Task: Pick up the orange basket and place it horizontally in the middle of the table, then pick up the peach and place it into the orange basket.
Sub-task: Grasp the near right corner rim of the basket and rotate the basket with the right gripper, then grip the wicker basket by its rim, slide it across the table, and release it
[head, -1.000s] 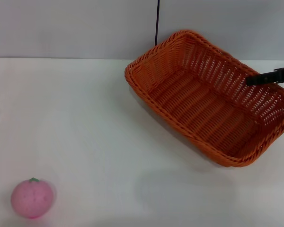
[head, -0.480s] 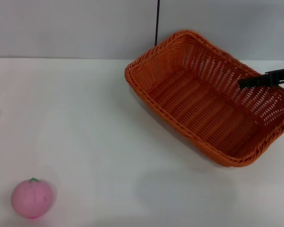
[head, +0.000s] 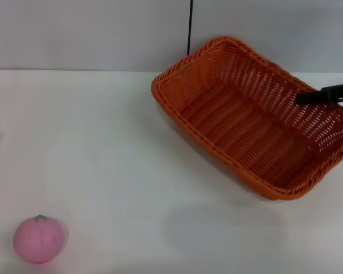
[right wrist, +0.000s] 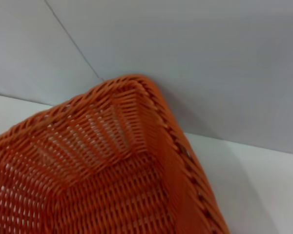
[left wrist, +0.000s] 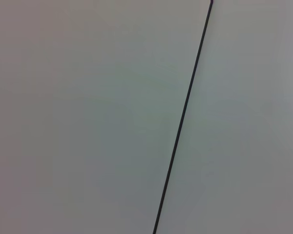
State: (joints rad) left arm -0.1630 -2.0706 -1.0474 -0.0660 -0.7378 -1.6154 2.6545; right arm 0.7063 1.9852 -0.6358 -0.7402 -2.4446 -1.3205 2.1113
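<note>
the orange basket sits on the white counter at the far right, skewed so its long sides run from far left to near right, its far corner close to the grey wall. it rests on its base with the open side up and nothing inside. the right pincer reaches in from the right edge as a dark bar just over the basket's far right rim; only that bar shows, so whether it is spread or pressed together cannot be told, nor whether it touches the weave. the right wrist view looks down on one rounded corner of the basket, with the wall behind it. the peach lies at the near left of the counter, well apart from the basket, its green stem mark up. the left pincer appears in no view; the left wrist view shows only wall with a thin dark seam.
</note>
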